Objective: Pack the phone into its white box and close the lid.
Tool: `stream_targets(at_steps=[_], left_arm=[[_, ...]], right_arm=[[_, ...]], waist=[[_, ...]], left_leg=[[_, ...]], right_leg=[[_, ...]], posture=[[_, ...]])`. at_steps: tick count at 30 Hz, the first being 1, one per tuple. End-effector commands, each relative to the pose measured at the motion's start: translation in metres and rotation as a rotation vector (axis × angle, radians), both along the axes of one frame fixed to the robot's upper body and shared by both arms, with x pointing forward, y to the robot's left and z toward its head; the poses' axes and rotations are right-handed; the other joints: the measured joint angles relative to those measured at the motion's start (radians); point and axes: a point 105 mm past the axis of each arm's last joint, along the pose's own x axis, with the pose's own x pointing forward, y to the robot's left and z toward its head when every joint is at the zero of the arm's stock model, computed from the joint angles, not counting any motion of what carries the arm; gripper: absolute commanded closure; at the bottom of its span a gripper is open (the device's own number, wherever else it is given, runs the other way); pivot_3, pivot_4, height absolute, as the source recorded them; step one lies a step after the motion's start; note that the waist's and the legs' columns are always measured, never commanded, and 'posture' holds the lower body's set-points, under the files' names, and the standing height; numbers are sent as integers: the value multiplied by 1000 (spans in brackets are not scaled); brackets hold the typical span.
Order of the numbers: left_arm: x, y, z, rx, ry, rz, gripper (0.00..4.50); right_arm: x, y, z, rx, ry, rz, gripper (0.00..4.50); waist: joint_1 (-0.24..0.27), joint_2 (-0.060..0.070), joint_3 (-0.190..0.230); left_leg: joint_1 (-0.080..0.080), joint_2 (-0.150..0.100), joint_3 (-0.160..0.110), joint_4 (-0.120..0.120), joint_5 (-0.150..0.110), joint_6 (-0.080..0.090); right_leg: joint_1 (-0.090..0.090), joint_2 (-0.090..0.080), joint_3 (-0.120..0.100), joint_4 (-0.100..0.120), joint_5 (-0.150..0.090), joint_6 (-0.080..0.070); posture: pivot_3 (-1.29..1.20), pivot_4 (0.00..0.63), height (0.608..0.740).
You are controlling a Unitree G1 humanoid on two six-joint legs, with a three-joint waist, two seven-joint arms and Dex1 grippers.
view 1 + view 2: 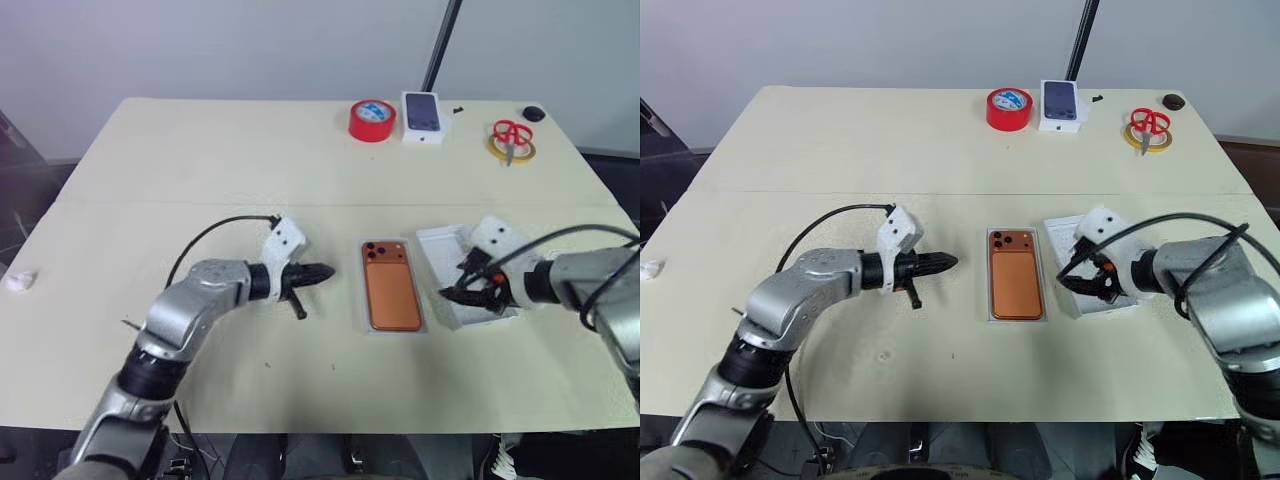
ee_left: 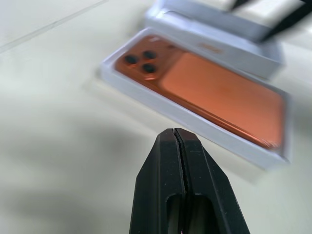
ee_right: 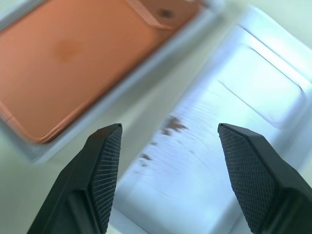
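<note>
On the table [image 1: 200, 180] I see the phone [image 1: 391, 287] lying in its white box [image 2: 161, 100], my left gripper [image 1: 322, 271] pinched empty beside it, my right gripper [image 3: 168, 146] spread above what looks like the lid [image 1: 440, 245].

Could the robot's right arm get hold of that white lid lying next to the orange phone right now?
Probably yes. The right tool hangs open just over the lid, which lies beside the white box holding the phone. Nothing sits between tool and lid.
</note>
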Motion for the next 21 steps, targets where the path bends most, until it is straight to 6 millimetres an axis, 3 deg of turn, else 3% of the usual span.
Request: stream_targets(at_steps=[1, 5, 10, 13, 15, 18, 21], left_arm=[[-25, -9, 14, -27, -139, -184, 4500], [-43, -6, 9, -5, -186, -304, 4500], [-47, -4, 2, 20, -195, -331, 4500], [-47, -2, -2, 29, -200, -325, 4500], [-47, -2, -3, 29, -201, -315, 4500], [-45, 0, -3, 27, -200, -297, 4500], [-42, 4, -3, 20, -197, -262, 4500]], right_arm=[[9, -5, -1, 68, 36, -144, 1087], [14, 2, -6, 120, 110, -221, 1087], [22, 0, -12, 115, 136, -286, 1087], [25, 3, -16, 104, 142, -291, 1919], [25, 6, -16, 103, 144, -282, 3065], [26, 6, -13, 114, 134, -285, 4442], [30, 5, -5, 160, 117, -297, 4442]], waist=[[1, 0, 0], [1, 0, 0], [0, 0, 0], [-1, 1, 0], [-2, 0, 0], [-2, 0, 0], [-2, 0, 0]], left_leg=[[0, 0, 0, 0, 0, 0], [0, 0, 1, 0, 0, 0], [0, -1, 1, 0, 0, 1], [0, 0, 1, 0, -1, 1], [0, 0, 1, 0, -1, 1], [-1, 0, 1, 0, -1, 1], [0, 0, 1, 0, -1, 2]], right_leg=[[0, 0, 0, 0, 0, 0], [0, 0, 0, 0, 0, 0], [0, 0, 0, 0, 0, 0], [0, 1, 0, 0, 0, 0], [0, 1, 0, 0, 0, 0], [0, 1, 0, 0, 0, 0], [0, 1, 0, 0, 0, 0]], posture=[[0, 150, 725], [0, 150, 725], [0, 150, 725], [0, 150, 725], [0, 150, 725], [0, 150, 725], [0, 150, 725]])
